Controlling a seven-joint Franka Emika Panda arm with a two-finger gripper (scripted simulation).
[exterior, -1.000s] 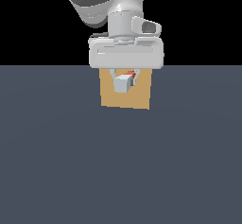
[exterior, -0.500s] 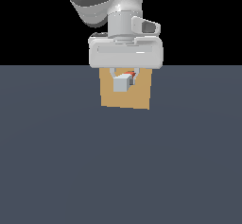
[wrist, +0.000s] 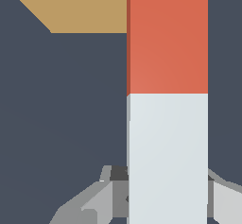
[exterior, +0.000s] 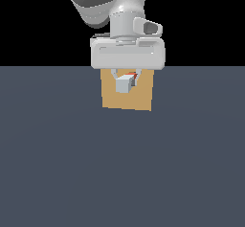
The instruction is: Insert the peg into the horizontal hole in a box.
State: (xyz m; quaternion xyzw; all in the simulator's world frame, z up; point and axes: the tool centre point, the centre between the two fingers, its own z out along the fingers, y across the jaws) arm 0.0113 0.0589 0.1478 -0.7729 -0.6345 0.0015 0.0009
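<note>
Dark floor (exterior: pixel 119 173); hole probably behind peg (exterior: pixel 124 84).

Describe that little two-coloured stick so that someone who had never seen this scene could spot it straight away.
Find the big pale grey robot arm reaching down to the tan box, which stands on the dark floor. Just beneath its wide gripper, in front of the box, sits the peg. It is the only two-coloured thing here: a straight square bar, orange-red toward the box and pale grey-white at the gripper end.
</note>
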